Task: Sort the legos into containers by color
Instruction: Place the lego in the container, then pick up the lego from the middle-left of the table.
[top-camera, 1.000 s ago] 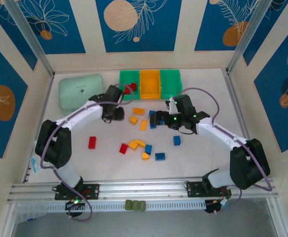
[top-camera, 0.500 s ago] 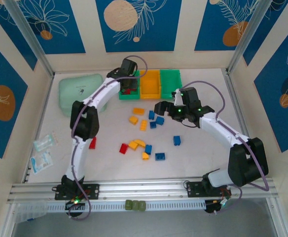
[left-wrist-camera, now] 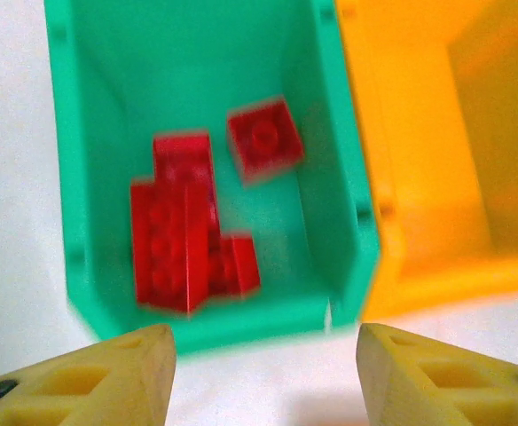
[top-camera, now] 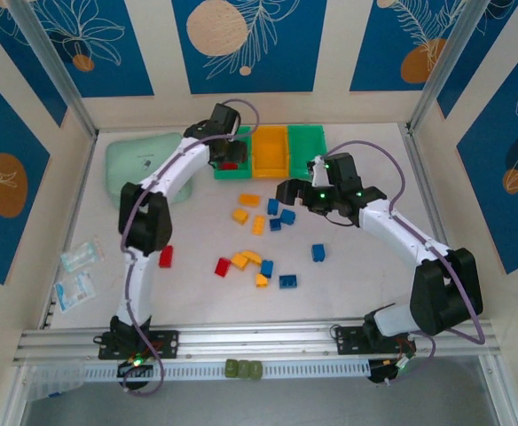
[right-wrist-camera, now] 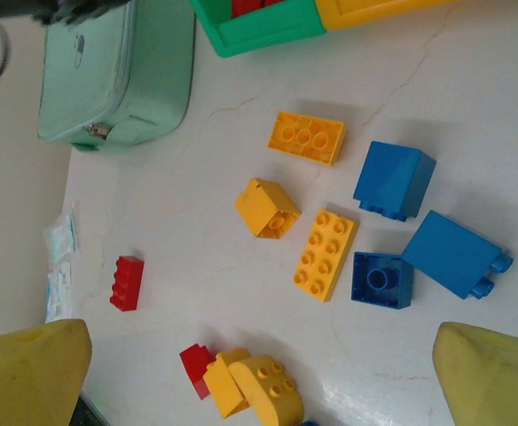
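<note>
Hovering above left green bin (left-wrist-camera: 64, 177), left hand (left-wrist-camera: 263, 355) released, empty; red legos (left-wrist-camera: 175, 248) below, inside.

On my top feed I saw a pale mint-green lidded box (top-camera: 144, 164) lying flat at the far left of the white table (top-camera: 365, 275), close to the left wall. Two small clear packets (top-camera: 82, 256) lay near the table's left edge, one just beside the other and both well apart from the box. Blue wall panels (top-camera: 241, 40) carried pale leaf drawings. A small dark green object (top-camera: 243, 369) sat just below the front aluminium rail (top-camera: 259, 340).
</note>
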Available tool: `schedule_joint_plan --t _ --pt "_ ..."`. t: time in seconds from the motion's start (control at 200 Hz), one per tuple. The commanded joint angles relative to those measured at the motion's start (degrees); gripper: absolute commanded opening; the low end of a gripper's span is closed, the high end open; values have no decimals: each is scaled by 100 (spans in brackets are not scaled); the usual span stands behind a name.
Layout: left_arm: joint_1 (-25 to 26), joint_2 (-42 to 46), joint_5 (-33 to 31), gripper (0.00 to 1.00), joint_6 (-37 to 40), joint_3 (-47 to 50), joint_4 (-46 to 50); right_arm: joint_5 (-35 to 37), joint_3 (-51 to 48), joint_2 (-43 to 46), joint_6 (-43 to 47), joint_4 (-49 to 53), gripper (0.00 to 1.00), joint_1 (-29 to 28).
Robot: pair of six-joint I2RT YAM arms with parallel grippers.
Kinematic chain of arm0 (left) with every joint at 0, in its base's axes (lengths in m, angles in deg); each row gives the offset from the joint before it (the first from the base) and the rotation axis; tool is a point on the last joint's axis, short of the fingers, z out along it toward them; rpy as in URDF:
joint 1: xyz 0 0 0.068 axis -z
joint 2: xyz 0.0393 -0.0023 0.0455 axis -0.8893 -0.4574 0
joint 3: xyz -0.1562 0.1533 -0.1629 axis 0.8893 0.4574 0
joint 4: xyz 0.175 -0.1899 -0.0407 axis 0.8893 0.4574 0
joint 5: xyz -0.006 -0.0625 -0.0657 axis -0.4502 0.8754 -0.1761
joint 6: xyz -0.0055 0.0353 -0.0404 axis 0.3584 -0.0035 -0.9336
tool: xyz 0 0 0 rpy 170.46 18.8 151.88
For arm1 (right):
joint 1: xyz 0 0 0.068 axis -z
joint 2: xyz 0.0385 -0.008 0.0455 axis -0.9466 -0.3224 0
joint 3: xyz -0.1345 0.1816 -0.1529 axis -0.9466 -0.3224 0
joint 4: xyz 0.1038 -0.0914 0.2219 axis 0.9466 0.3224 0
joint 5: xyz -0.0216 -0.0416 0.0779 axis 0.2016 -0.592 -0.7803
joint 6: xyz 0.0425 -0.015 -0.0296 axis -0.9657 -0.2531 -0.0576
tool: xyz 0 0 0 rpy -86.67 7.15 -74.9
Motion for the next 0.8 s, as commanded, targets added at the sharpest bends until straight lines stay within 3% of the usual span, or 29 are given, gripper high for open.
schedule_joint_plan --t 0.0,0.42,0.6,0.795 --pt "79 1063 703 56 -148 1103 -195 -246 68 66 194 341 99 -123" --pt "733 3930 604 64 -903 5281 15 4 -553 289 215 704 99 -960" --pt "1352 4252 563 65 -1379 6019 -72 319 -850 330 51 597 99 -1314" --pt "1589 4448 662 65 -1625 6728 -683 340 -1056 382 -128 476 99 -1365"
